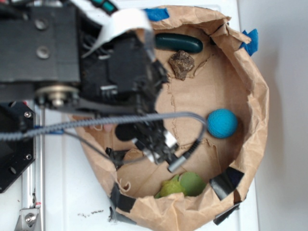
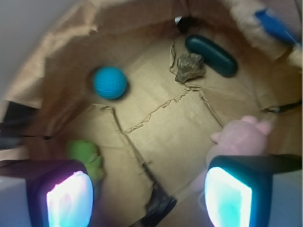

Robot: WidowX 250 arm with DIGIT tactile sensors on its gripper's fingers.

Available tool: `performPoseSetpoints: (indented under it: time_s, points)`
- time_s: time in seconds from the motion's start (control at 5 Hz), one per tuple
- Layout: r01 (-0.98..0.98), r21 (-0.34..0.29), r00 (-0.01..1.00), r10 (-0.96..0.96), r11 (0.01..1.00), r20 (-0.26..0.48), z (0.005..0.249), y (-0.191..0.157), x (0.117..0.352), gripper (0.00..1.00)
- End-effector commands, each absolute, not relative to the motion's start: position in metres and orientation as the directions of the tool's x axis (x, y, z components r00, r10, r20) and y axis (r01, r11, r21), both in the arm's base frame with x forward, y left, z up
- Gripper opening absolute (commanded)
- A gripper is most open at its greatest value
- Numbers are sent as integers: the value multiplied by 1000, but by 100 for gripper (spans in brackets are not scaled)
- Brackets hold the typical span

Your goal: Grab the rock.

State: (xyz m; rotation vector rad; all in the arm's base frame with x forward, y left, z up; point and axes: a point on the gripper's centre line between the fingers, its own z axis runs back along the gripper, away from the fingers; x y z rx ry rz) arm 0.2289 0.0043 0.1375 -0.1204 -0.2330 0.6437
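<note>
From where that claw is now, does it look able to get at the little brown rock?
Probably yes. The gripper is open and empty, the rock lies uncovered on the cardboard floor, with bare floor between. The dark green object right beside it could crowd one finger.

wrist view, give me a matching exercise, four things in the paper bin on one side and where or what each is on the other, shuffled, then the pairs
Things:
1. rock
2. blue ball
3. dark green object
4. pink toy

Descriptions:
A. smooth and elongated, near the far wall of the bin
B. just above the pincer's right-hand pad in the picture
C. rough brown lump right beside the dark green object
D. round, alone on the left side of the cardboard floor

Pairs: 1-C, 2-D, 3-A, 4-B
</note>
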Motion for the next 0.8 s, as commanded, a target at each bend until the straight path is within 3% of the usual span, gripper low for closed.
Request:
performPoseSetpoints:
  time_s: [0.0, 0.6]
  points:
    - [-630, -172, 734, 653, 757, 186, 99, 39, 250, 100]
    - [-673, -117, 710, 682, 730, 173, 79, 68, 292, 100]
